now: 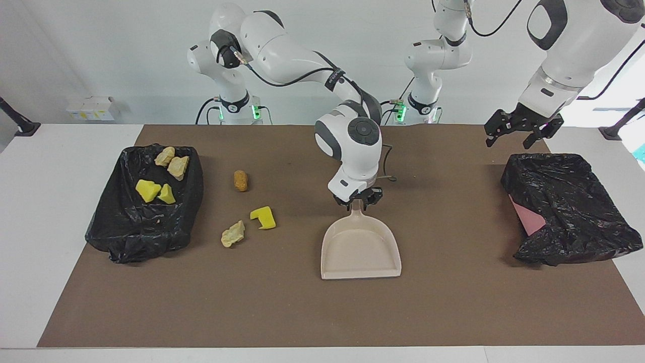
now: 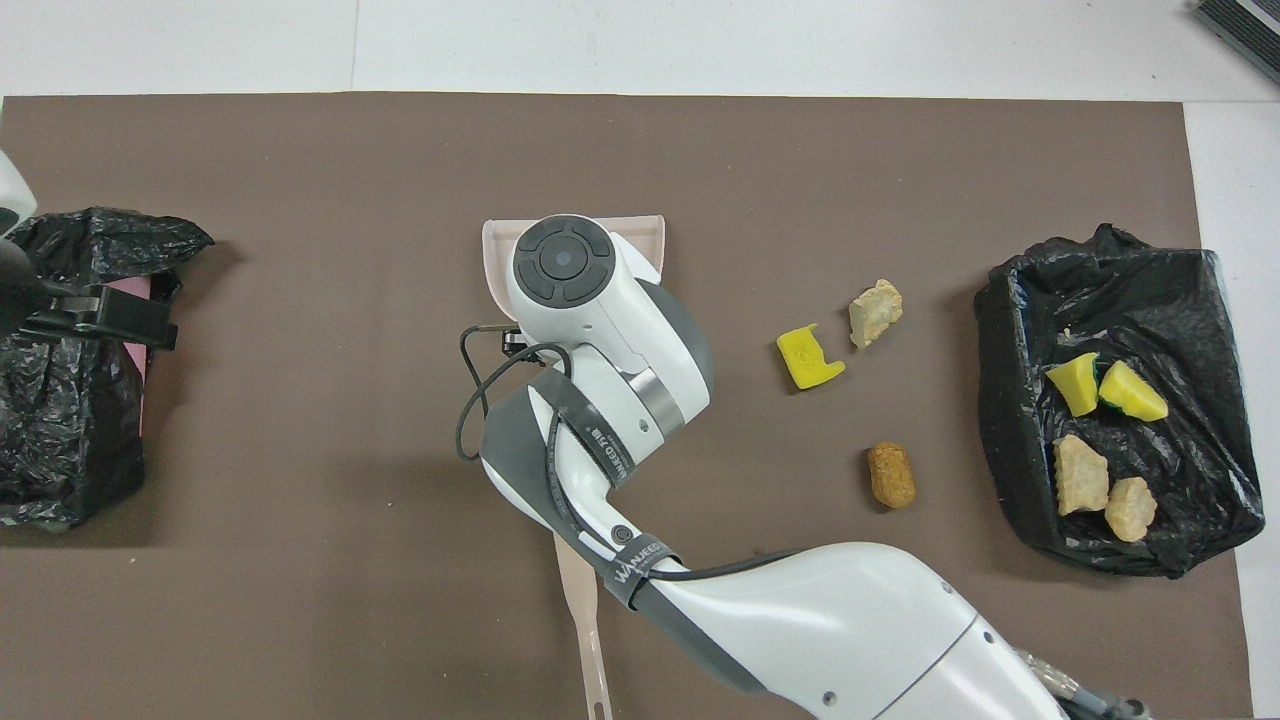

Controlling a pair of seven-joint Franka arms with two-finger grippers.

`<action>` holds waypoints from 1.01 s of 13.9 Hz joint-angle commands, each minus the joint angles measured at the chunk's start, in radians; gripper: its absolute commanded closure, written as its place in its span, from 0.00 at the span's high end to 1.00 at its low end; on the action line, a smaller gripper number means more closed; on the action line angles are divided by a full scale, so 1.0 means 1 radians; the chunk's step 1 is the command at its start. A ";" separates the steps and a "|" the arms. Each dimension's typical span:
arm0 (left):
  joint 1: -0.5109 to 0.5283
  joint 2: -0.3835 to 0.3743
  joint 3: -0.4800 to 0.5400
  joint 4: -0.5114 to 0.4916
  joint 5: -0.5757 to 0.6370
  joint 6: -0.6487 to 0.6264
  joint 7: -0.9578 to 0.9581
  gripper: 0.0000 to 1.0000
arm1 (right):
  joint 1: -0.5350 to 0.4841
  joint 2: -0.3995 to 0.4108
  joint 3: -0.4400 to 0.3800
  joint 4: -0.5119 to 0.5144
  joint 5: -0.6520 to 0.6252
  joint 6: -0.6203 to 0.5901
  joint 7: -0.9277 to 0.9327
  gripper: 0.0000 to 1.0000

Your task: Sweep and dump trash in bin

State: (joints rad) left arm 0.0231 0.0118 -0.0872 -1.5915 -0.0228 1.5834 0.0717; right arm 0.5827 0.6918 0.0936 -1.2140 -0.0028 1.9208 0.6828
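Right gripper [image 1: 358,200] sat at the beige dustpan [image 1: 361,252] handle, whether clamped or released I could not tell; left gripper [image 1: 519,130] waited open above the crumpled black bag [image 1: 569,206]. Three trash scraps [image 1: 241,180] lay loose beside the lined bin [image 1: 146,237], which held four. Letting go cleanly would leave the pan flat.

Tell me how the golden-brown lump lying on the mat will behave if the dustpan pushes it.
The golden-brown lump looks rounded and oblong, so it may roll rather than slide. Lying on its long side, it seems unlikely to tip. It looks bread-like, probably light.
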 commanded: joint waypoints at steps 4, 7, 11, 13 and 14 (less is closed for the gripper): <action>-0.087 0.019 0.011 -0.053 -0.006 0.095 0.023 1.00 | 0.009 -0.315 0.005 -0.305 0.029 -0.025 0.011 0.74; -0.144 0.052 0.011 -0.084 -0.003 0.162 0.022 1.00 | 0.064 -0.460 0.006 -0.484 0.058 -0.025 0.017 0.91; -0.224 0.123 0.011 -0.087 -0.003 0.243 0.016 1.00 | 0.152 -0.598 0.006 -0.709 0.104 0.041 0.067 1.00; -0.273 0.157 0.011 -0.105 -0.003 0.295 -0.010 1.00 | 0.192 -0.667 0.006 -0.835 0.127 0.125 0.087 1.00; -0.304 0.166 0.011 -0.125 -0.003 0.332 -0.036 1.00 | 0.203 -0.693 0.008 -0.884 0.129 0.145 0.087 1.00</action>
State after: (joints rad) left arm -0.2246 0.1632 -0.0918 -1.6823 -0.0230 1.8524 0.0671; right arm 0.7710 0.1008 0.1045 -1.9434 0.0968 1.9933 0.7573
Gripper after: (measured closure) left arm 0.000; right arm 0.000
